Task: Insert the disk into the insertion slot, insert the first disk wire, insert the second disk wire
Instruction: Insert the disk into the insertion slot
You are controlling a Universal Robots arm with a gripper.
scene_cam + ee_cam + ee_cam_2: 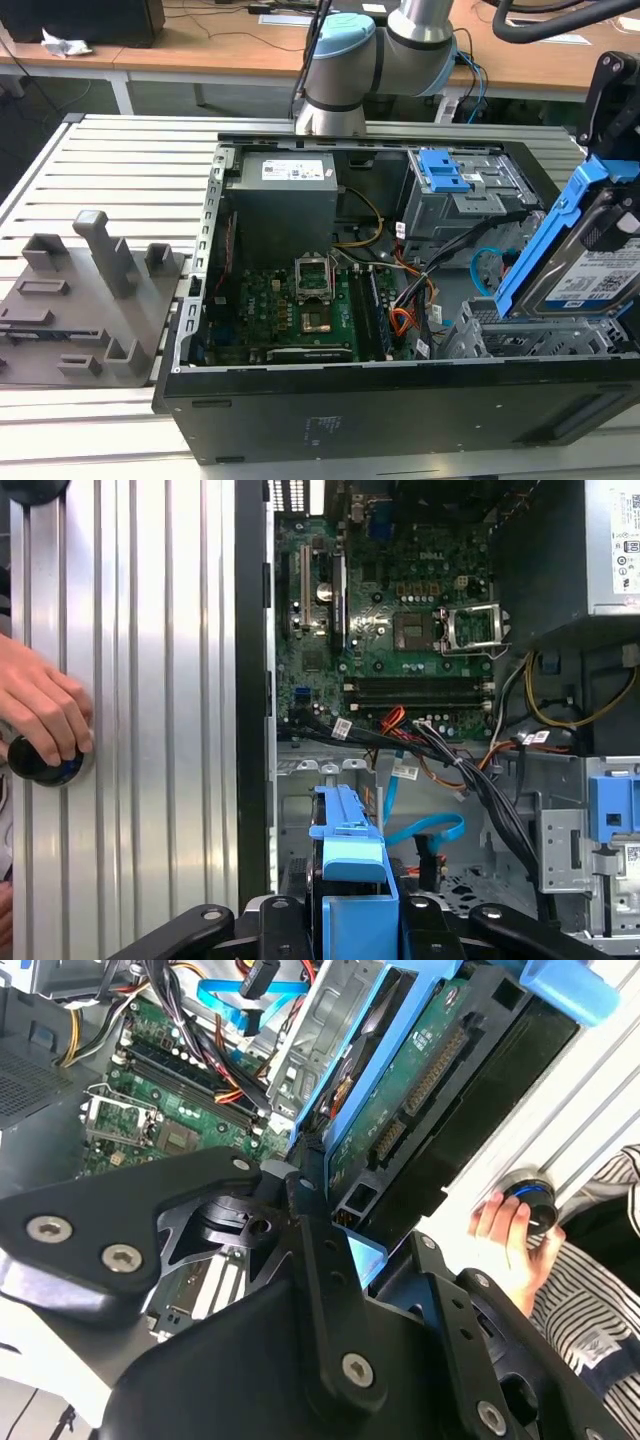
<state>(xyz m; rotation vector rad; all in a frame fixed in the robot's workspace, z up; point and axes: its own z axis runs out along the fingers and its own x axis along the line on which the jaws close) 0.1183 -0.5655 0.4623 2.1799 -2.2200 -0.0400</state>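
Above the insertion slot [510, 338], the disk [588, 272], partly off-frame

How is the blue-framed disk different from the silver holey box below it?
The disk has a blue frame and a white label; the insertion slot is bare silver metal with holes. The disk is tilted up, clamped in the gripper; the insertion slot sits inside the computer case. Both are rectangular and silver-grey.

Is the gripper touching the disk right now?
Touching. In the first wrist view, the gripper clamps the disk by its blue carrier, jaws against both sides.
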